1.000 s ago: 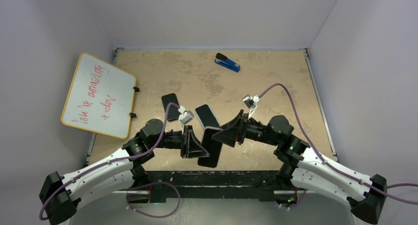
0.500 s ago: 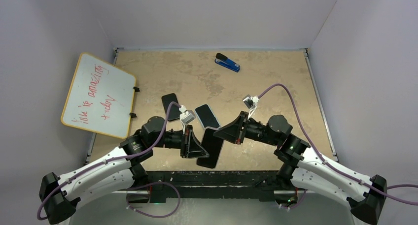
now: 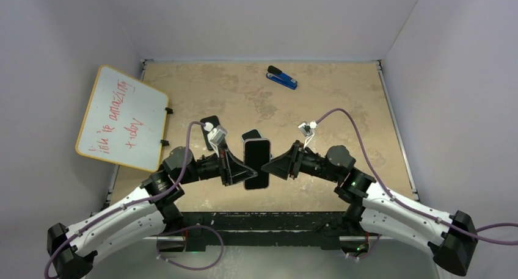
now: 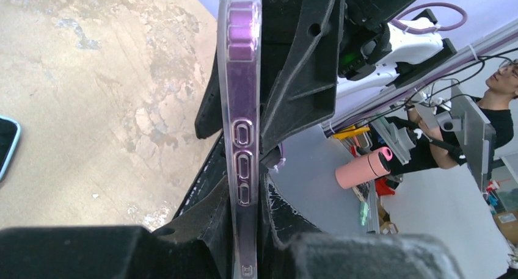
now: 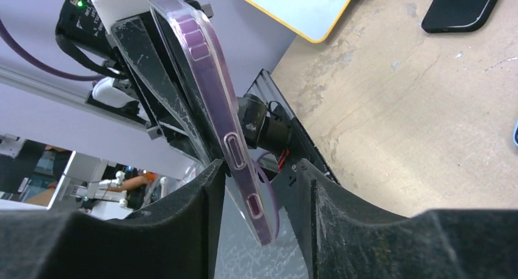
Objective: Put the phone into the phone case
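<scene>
The purple-edged case [image 3: 256, 163] is held above the surface [image 3: 330, 102] between the arms, clamped along one edge by the left tool [image 3: 241, 171] and straddled by the parted, unclosed right tool [image 3: 273, 165], while a phone [image 3: 251, 134] is seen lying just behind it.

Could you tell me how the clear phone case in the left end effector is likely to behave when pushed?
The phone case looks thin, glossy and translucent, so probably slippery and slightly flexible. Gripped along one edge by the left end effector, it may pivot if pushed.
</scene>
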You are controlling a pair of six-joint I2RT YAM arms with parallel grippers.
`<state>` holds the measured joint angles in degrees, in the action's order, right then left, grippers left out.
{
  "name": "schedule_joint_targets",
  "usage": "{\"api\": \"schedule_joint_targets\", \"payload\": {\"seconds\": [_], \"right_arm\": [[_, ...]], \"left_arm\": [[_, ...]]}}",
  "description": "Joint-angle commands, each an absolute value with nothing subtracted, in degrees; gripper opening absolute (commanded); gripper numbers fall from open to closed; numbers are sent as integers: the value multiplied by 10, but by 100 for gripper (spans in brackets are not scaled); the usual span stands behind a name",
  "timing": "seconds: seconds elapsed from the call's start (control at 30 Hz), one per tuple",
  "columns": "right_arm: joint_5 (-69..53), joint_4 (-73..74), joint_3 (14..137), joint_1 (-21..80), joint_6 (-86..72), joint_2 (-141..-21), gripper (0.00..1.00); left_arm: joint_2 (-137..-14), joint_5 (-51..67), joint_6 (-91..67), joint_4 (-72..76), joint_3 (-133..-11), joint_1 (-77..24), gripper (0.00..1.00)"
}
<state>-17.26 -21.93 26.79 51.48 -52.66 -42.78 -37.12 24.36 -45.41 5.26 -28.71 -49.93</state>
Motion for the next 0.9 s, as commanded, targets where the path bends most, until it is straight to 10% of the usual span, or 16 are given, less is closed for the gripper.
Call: {"api": "schedule_joint_targets", "payload": {"seconds": [0.0,0.27,0.6,0.87], "right_arm": [[-181,-307,259,519,-555,-453,45],[-193,-376,242,518,-574,-491,0],[-124,-238,278,517,-518,-463,0],[-7,20,367,472,-417,-478,0]], "left_arm": [[-375,246,-491,150,-275,-498,0],[-381,240,-493,156,-258,-498,0],[-392,132,-366,-87,-338,-498,77],[-422,39,-262,-240,-419,-498,88]]}}
